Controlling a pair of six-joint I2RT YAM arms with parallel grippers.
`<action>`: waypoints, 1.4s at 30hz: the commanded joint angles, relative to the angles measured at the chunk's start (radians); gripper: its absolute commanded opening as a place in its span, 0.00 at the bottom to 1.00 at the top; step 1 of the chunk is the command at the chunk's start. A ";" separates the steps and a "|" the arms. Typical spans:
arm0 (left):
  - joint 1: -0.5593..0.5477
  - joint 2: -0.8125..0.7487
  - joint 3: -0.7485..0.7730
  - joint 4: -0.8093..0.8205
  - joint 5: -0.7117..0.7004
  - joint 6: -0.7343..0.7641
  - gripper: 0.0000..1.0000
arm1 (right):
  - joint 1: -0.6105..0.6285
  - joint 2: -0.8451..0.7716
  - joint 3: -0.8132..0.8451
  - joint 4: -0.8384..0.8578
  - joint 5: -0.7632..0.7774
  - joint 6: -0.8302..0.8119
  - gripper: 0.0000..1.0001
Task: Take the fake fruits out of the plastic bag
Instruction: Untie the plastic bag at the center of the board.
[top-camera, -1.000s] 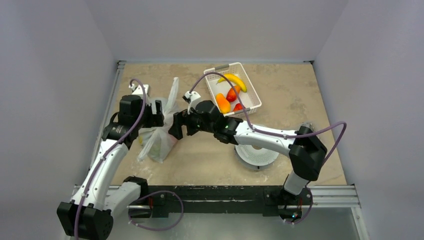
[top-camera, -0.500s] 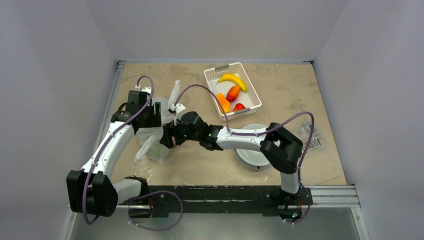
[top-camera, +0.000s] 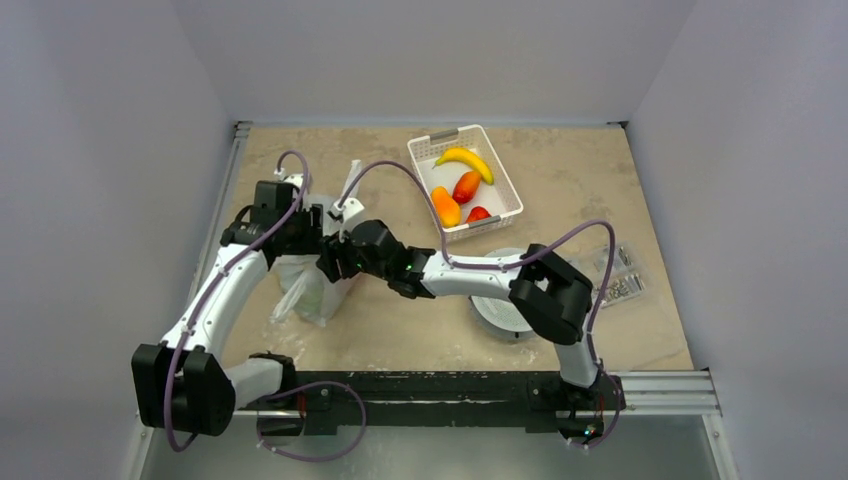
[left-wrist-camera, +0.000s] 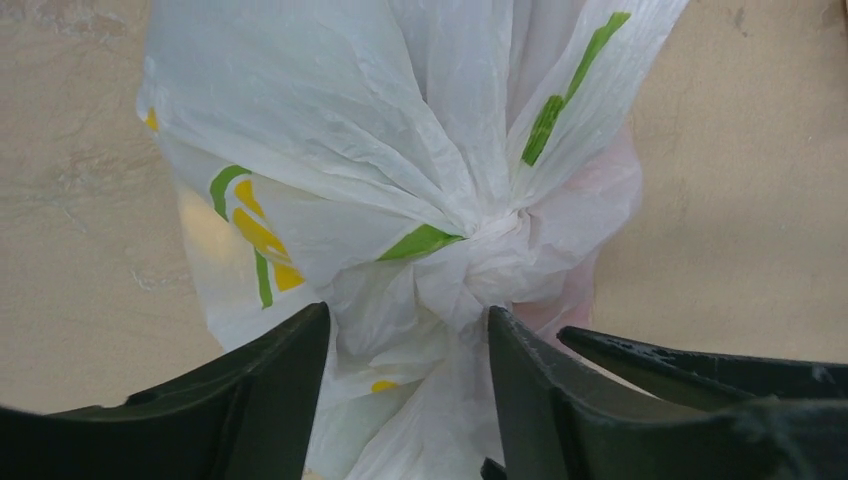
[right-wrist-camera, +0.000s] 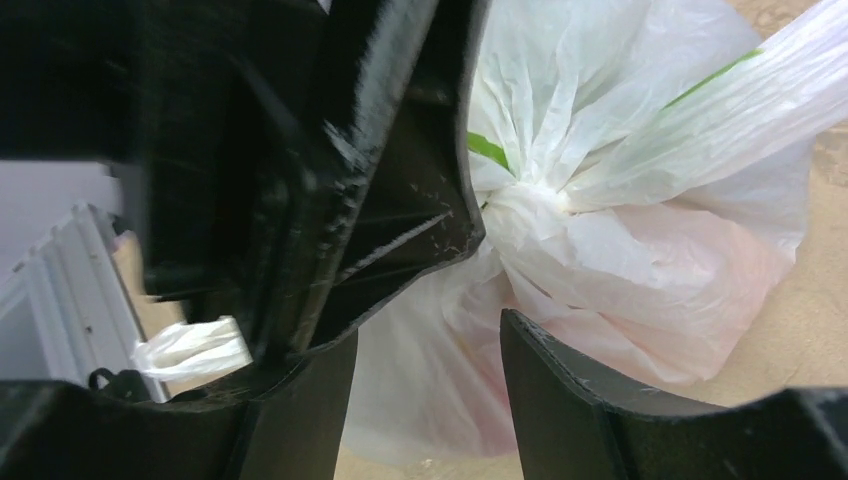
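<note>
1. The thin, crinkly, translucent white plastic bag (top-camera: 305, 290) with yellow and green print stands on the left part of the beige stone-patterned table (top-camera: 400, 320). It is tied shut in a tight knot (left-wrist-camera: 487, 255).
2. Its contents are hidden. Only a faint pink tint (right-wrist-camera: 660, 270) shows through the plastic, and no fruit shape can be made out inside.
3. The left gripper (left-wrist-camera: 407, 400) is open around the gathered plastic just below the knot, and the plastic fills the gap between its black fingers.
4. The right gripper (right-wrist-camera: 428, 400) faces the bag from the other side with its fingers apart. I cannot tell whether they press the plastic. The left gripper's black body blocks the left half of this wrist view.
5. From above, both grippers meet over the bag and cover its top.
6. Well apart from the bag, the white lattice plastic basket (top-camera: 428, 172) holds a curved yellow banana (top-camera: 466, 159) and three glossy fake fruits: one orange fruit (top-camera: 446, 207), one red fruit (top-camera: 467, 186), and a second red piece (top-camera: 478, 213) partly hidden by the basket wall.
7. A round white disc (top-camera: 505, 315) lies partly under the right arm. Near it is a small clear packet (top-camera: 620, 285), its contents too small to read.
</note>
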 joint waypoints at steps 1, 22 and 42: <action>0.005 -0.054 0.007 0.050 -0.018 0.012 0.64 | 0.013 0.037 0.034 0.066 0.049 -0.034 0.54; -0.009 0.050 0.037 -0.013 -0.003 -0.046 0.72 | 0.016 0.009 -0.040 0.176 -0.053 0.074 0.00; -0.009 -0.041 0.018 -0.009 -0.078 -0.047 0.70 | 0.016 -0.066 -0.127 0.181 -0.059 0.072 0.00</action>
